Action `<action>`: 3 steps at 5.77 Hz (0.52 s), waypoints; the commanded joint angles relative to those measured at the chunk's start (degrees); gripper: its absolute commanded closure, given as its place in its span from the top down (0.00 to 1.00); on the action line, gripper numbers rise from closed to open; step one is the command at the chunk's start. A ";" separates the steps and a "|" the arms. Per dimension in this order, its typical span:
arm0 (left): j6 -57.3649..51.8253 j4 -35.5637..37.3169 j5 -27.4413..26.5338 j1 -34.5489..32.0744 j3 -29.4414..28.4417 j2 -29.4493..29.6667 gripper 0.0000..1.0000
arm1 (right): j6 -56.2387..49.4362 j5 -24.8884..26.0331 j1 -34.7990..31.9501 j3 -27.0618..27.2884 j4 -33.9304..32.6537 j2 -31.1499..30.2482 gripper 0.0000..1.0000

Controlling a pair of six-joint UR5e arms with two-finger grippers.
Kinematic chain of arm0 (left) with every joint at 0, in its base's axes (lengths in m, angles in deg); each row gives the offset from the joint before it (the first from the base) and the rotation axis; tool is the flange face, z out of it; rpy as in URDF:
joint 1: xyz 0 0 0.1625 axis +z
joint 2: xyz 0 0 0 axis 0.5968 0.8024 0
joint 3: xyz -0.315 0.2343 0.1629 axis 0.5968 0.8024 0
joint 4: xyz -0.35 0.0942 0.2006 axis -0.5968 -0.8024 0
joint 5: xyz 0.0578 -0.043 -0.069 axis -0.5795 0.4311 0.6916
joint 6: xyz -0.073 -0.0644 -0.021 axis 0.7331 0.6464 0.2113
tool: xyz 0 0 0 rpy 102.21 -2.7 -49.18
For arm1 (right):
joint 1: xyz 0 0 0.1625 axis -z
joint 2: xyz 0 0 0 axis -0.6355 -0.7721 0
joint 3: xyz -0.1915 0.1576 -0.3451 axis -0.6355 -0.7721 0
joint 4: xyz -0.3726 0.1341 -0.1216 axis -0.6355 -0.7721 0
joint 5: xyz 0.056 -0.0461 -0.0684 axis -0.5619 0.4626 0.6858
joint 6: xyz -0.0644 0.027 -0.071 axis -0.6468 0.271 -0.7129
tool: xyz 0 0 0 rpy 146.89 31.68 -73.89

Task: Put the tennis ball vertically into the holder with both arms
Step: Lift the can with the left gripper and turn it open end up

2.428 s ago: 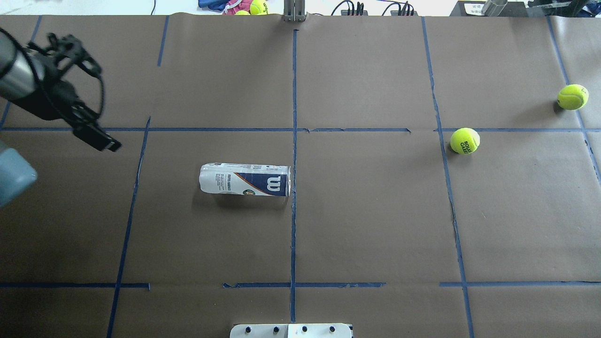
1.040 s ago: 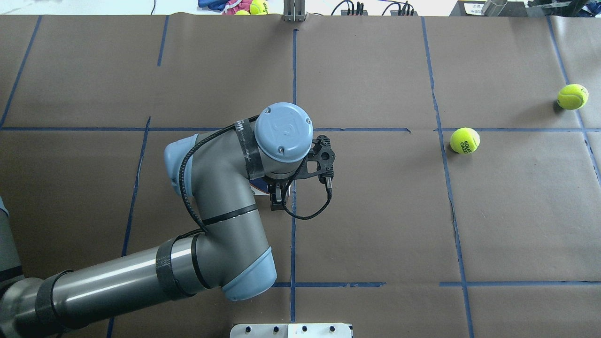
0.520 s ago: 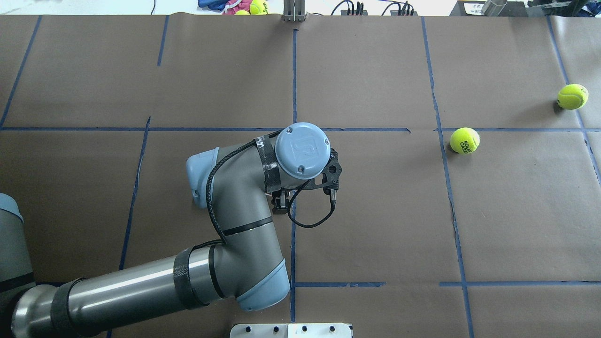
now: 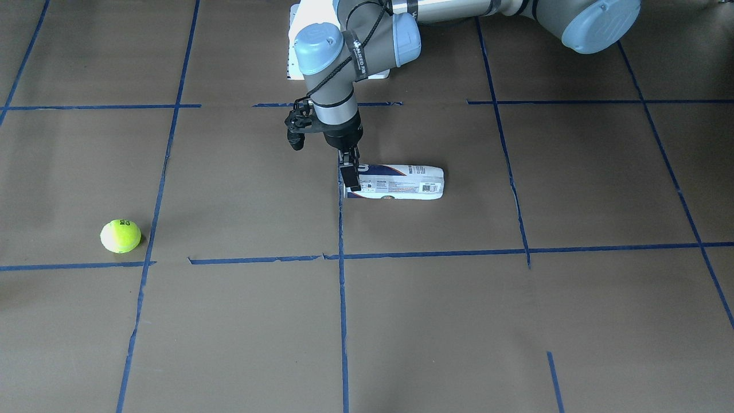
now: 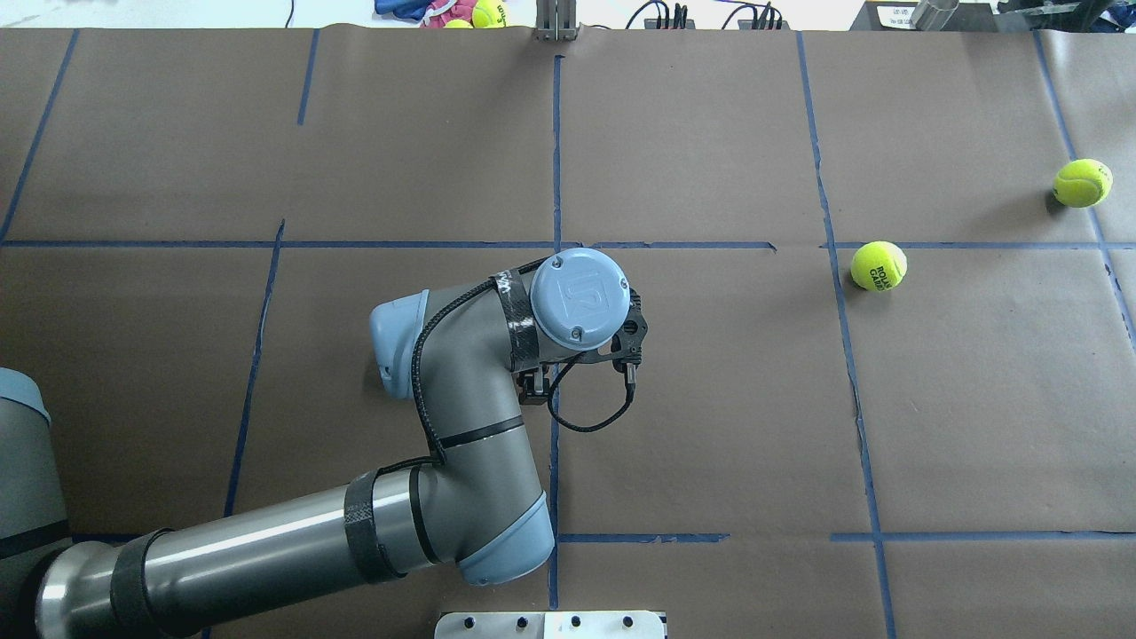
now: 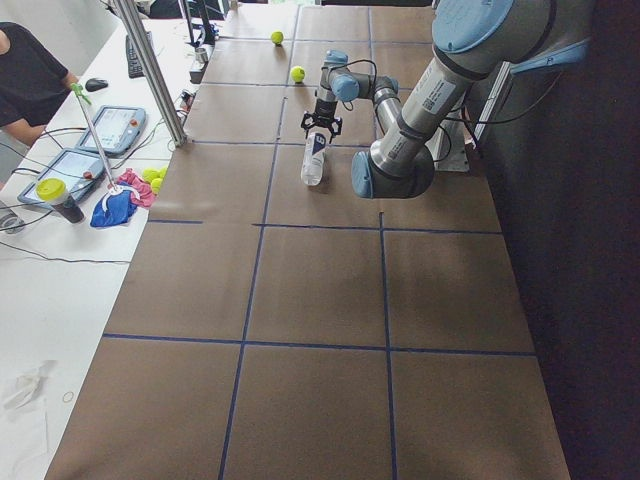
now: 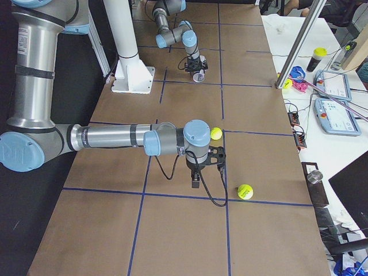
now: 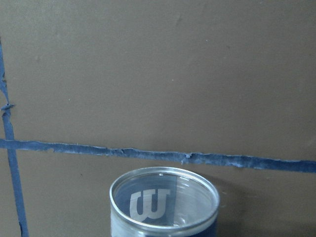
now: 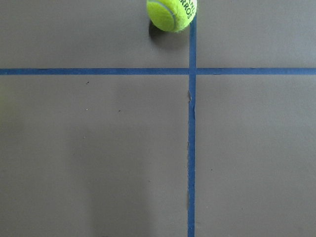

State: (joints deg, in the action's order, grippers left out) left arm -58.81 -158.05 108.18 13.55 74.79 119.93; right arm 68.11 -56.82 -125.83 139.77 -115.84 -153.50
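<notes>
The holder (image 4: 401, 182), a clear can with a navy-and-white label, lies on its side mid-table. Its open mouth shows at the bottom of the left wrist view (image 8: 164, 205). My left gripper (image 4: 351, 178) points down at the mouth end. In the overhead view the left arm hides the can, and most of the fingers (image 5: 532, 389) too. The gripper is open. A tennis ball (image 5: 879, 266) lies far to the right, at the top of the right wrist view (image 9: 172, 15). My right gripper (image 7: 195, 179) shows only in the exterior right view, close beside this ball (image 7: 215, 133).
A second tennis ball (image 5: 1083, 183) lies right of the middle. The white bolted pedestal plate (image 5: 550, 624) stands at the robot's side of the table. Blue tape lines cross the brown table cover. More balls and cloths (image 5: 461, 13) lie beyond the far edge.
My left arm swung in from the left edge to above the can. In the last half second it shifted slightly to the right. Both balls stayed put.
</notes>
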 commanded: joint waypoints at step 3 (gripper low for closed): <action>0.01 -3.85 -0.02 -0.02 -3.47 -0.43 0.98 | 0.02 0.00 0.06 0.09 0.00 0.07 1.00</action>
State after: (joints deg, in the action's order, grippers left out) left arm -58.81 -161.36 108.15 13.53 71.71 119.58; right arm 68.13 -56.82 -125.77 139.78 -115.84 -153.44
